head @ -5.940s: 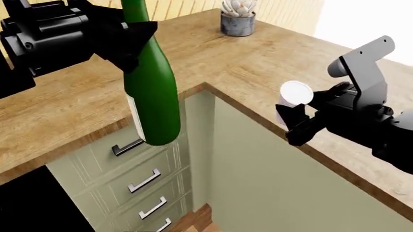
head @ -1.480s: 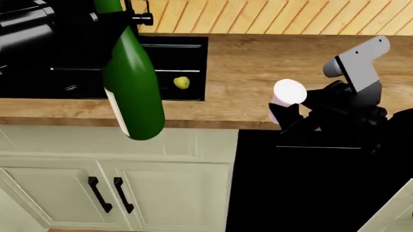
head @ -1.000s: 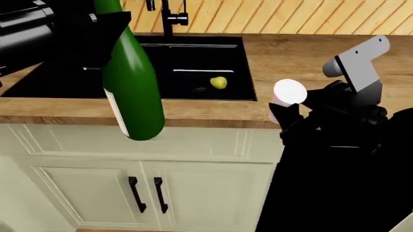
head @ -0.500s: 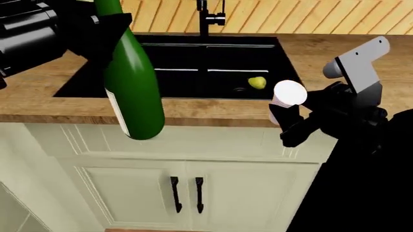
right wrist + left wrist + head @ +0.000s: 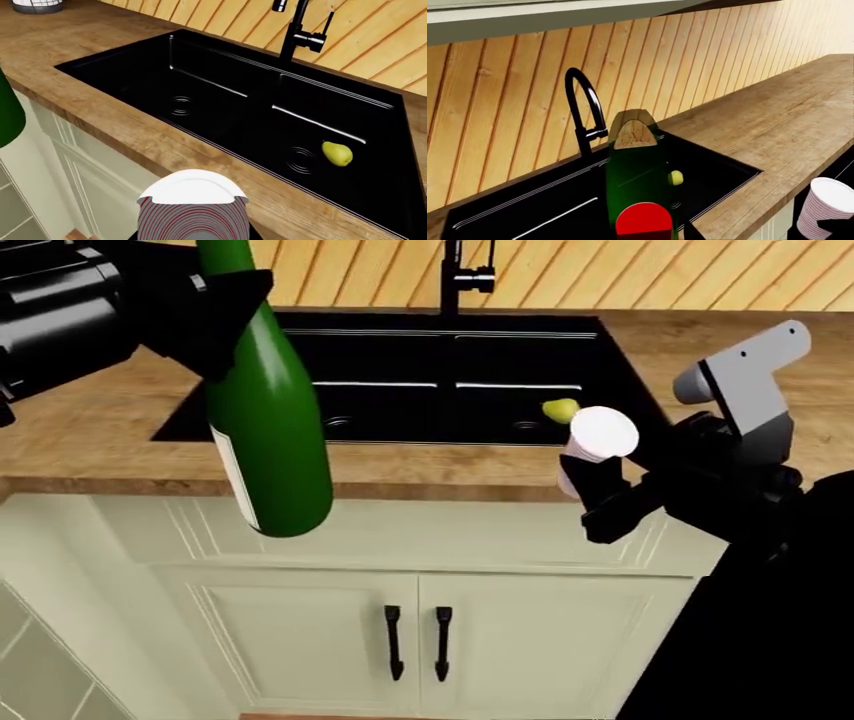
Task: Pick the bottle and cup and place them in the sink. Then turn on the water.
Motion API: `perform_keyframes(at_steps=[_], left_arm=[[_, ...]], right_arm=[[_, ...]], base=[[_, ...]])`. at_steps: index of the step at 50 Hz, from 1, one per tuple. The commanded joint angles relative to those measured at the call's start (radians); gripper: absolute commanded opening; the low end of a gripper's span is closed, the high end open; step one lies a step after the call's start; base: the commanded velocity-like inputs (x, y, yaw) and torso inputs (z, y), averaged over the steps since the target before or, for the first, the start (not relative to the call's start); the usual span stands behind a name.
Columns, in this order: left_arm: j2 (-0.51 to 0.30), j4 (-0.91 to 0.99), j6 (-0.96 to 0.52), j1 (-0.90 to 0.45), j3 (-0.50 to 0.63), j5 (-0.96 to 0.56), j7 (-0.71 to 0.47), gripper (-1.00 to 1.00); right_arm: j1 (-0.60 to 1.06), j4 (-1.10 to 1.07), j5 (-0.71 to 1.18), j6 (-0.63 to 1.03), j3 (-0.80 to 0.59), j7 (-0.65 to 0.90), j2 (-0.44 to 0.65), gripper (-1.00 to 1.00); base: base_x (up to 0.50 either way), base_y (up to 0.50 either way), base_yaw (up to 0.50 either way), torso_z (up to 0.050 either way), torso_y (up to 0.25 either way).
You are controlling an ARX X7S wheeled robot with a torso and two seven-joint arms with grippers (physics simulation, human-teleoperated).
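Observation:
My left gripper (image 5: 214, 302) is shut on the neck of the dark-green bottle (image 5: 271, 430), which hangs tilted in front of the counter edge, left of the sink. In the left wrist view the bottle (image 5: 637, 170) points its red cap (image 5: 634, 135) toward the camera. My right gripper (image 5: 607, 490) is shut on the white ribbed cup (image 5: 601, 435), held before the counter edge at the sink's right corner; the cup (image 5: 193, 210) fills the near part of the right wrist view. The black double-basin sink (image 5: 400, 370) lies beyond both. No water shows at the faucet (image 5: 461, 275).
A yellow-green pear (image 5: 561, 411) lies in the right basin near its drain. The wooden countertop (image 5: 80, 450) runs both ways from the sink, with a slatted wood wall (image 5: 360, 270) behind. Cream cabinet doors with black handles (image 5: 414, 640) stand below.
The view has swung from the counter corner to face the sink, which slid from left to centre. Bottle and cup stay held the same way in the grippers.

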Motion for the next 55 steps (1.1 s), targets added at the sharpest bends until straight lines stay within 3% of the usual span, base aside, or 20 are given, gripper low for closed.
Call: perform_keyframes(at_steps=[1,40,55], left_arm=[[0.001,-0.002,0.005,-0.009,-0.004,-0.003,-0.011,-1.00],[0.000,-0.012,0.026,-0.010,0.021,-0.002,-0.011,-1.00],[-0.015,-0.017,0.044,0.004,0.025,0.006,-0.001,-1.00]], right_arm=[[-0.015,0.010,-0.004,-0.017,0.010,0.003,-0.002,-1.00],[-0.025,0.012,-0.016,-0.043,-0.013,-0.010,0.009,-1.00],[-0.005,0.016,-0.009,-0.033,-0.024,-0.004,0.004,-1.00]], base=[[0.00,-0.03,-0.29,0.000,0.000],[-0.09,0.02,-0.03,0.000,0.001],[0.00,0.31,0.00,0.000,0.001]])
